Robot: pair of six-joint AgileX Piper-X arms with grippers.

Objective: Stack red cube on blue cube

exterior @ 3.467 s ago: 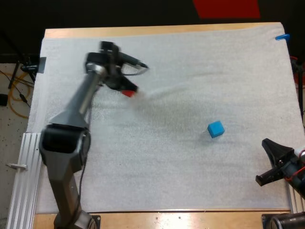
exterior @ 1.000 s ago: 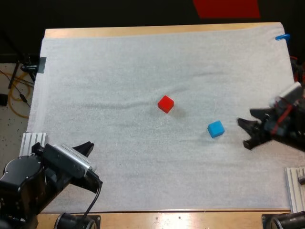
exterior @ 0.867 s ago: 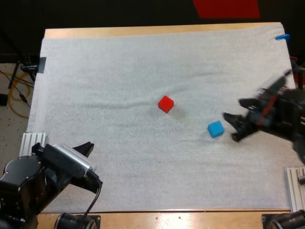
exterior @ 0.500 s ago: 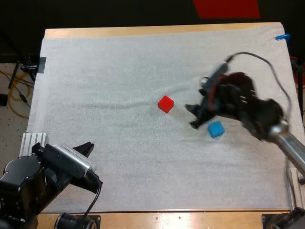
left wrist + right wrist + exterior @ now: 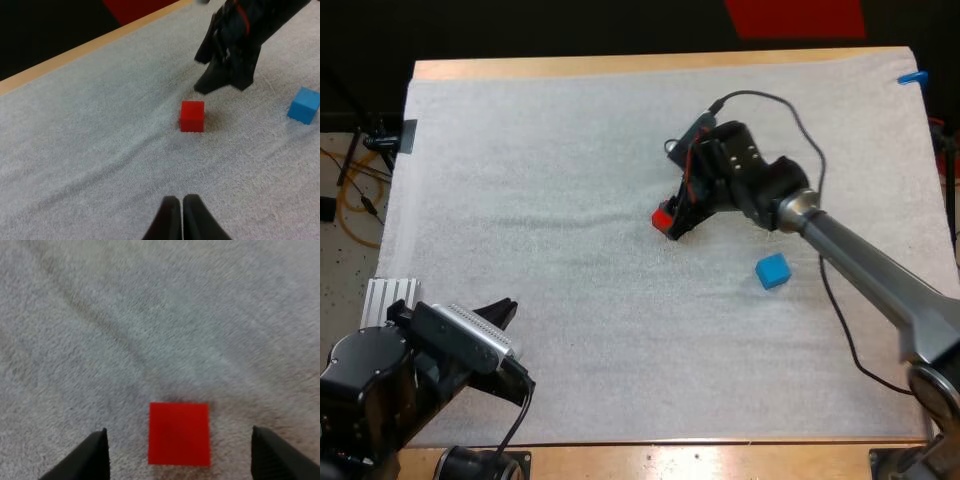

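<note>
The red cube [image 5: 660, 216] lies near the middle of the white mat, and the blue cube [image 5: 772, 270] sits apart from it toward the near right. My right gripper [image 5: 673, 222] hangs low over the red cube and hides part of it. In the right wrist view the red cube [image 5: 178, 434] lies between the open fingers [image 5: 95, 455], which stand clear of both its sides. My left gripper [image 5: 176, 202] is shut on nothing, far back at the near left corner [image 5: 506, 308]. It faces the red cube [image 5: 192, 116], the right gripper [image 5: 220, 82] and the blue cube [image 5: 304, 105].
The white mat [image 5: 570, 130] covers nearly the whole table, with a wooden edge [image 5: 620, 66] along the far side. Low wrinkles run across the mat left of the red cube.
My right arm swept from the right edge, past the blue cube, to a spot over the red cube. Its jaws went from shut to wide open. The left arm left the red cube on the mat and drew back to the near left corner; the blue cube stayed still.
</note>
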